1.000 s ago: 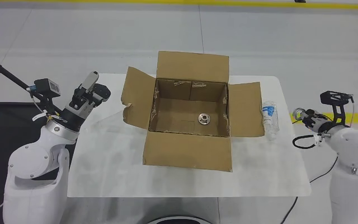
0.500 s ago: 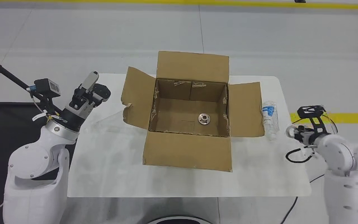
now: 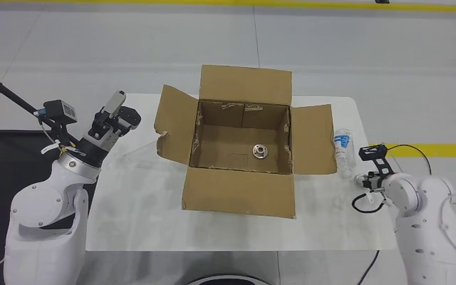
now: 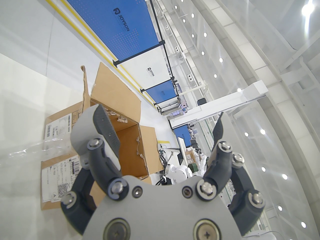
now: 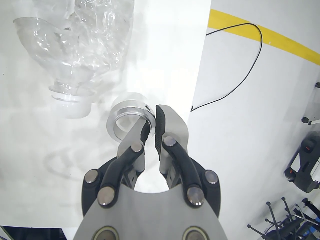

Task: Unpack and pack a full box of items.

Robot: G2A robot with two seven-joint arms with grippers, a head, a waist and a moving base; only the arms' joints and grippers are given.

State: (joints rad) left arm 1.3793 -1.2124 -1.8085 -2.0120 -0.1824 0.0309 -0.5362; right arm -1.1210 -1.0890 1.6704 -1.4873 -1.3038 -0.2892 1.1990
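An open cardboard box [image 3: 239,192] stands mid-table with all its flaps spread out. A small metal part [image 3: 258,150] lies on its floor. A clear plastic bottle [image 3: 344,151] lies on the table right of the box. My right gripper [image 5: 152,123] is shut on the wall of a metal ring [image 5: 125,116], one finger inside it and one outside. It holds the ring just above the table beside the bottle's [image 5: 72,38] white cap. In the top view that gripper [image 3: 365,182] is near the table's right edge. My left gripper [image 3: 117,114] is open left of the box, fingertips [image 4: 100,116] spread with nothing between them.
A crumpled clear plastic sheet [image 4: 37,148] lies on the table between the left arm and the box [image 4: 130,141]. A black cable [image 5: 240,81] trails on the floor past the table's right edge [image 5: 200,63].
The right arm has swung in from beyond the table's right edge to the spot by the bottle's cap. The left arm has not moved.
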